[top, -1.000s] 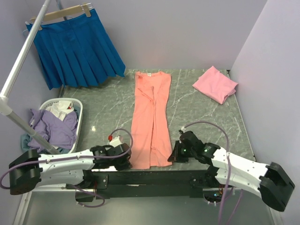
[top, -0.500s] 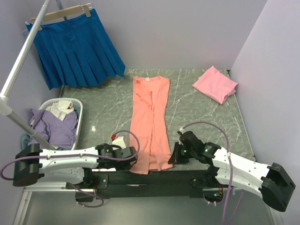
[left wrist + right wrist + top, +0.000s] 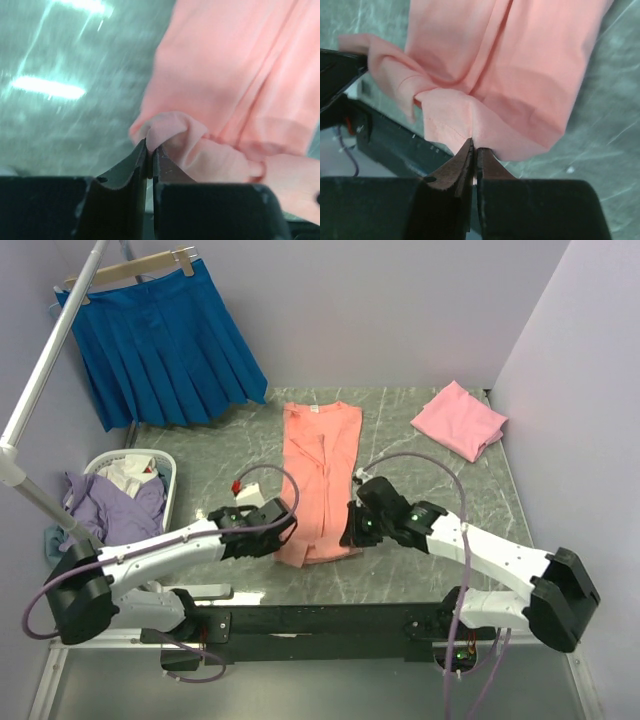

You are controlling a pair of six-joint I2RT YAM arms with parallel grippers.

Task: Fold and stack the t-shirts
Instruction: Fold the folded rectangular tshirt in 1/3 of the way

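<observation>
On the bench [image 3: 420, 495] the orange tee [image 3: 318, 465] lay long, with the pink tee [image 3: 458, 420] well off to its right. The left claw [image 3: 149, 149] and right claw [image 3: 474, 146] were each pinched shut on its near hem, mid-fold. Next, I think, they should carry the hem evenly to about the middle of the tee.

The left arm [image 3: 165, 548] and right arm [image 3: 495, 558] have white shells with black joint housings. The left gripper [image 3: 150, 150] and right gripper [image 3: 474, 146] each show 2 matte black tapered fingers. Behind each claw loops a lavender cable [image 3: 400, 455]. Green lights [image 3: 411, 521] glow just behind the right claw.
</observation>
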